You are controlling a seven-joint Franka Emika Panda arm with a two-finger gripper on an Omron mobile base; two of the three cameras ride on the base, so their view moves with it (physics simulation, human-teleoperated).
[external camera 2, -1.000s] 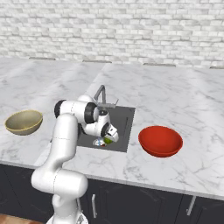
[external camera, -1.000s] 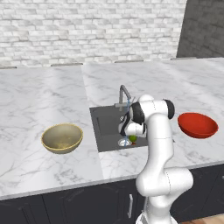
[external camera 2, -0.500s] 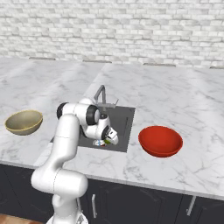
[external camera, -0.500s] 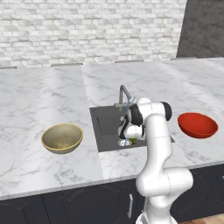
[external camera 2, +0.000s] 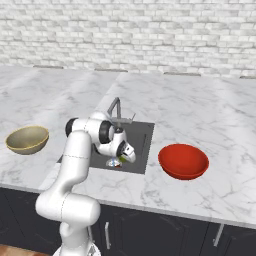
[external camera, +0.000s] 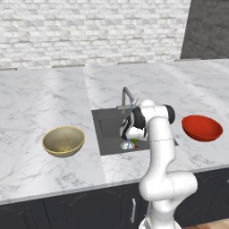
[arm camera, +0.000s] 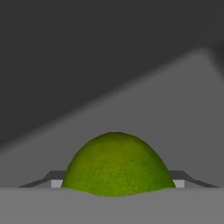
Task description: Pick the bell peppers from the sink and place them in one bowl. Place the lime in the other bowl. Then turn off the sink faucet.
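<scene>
The round green lime (arm camera: 117, 164) lies on the floor of the dark grey sink (external camera: 106, 129), near its front edge. My gripper (external camera: 130, 141) reaches down into the basin and its fingertips press the lime's two sides, so it is shut on the lime. The lime (external camera 2: 115, 162) shows as a green spot under the hand. The tan bowl (external camera: 63, 141) stands on the counter left of the sink, and the red bowl (external camera: 202, 127) on the right. The sink faucet (external camera: 126, 96) rises behind the basin, with a thin blue stream falling from its spout. The bell peppers are hidden.
White marble counter (external camera: 49, 103) spreads round the sink, backed by a pale brick wall. The arm's elbow (external camera 2: 82, 131) hangs over the basin's left part. The round metal drain (external camera: 126, 146) sits just beside the gripper.
The hand has sunk a little lower into the sink and its fingers have come together on the lime. Bowls and faucet stand as before.
</scene>
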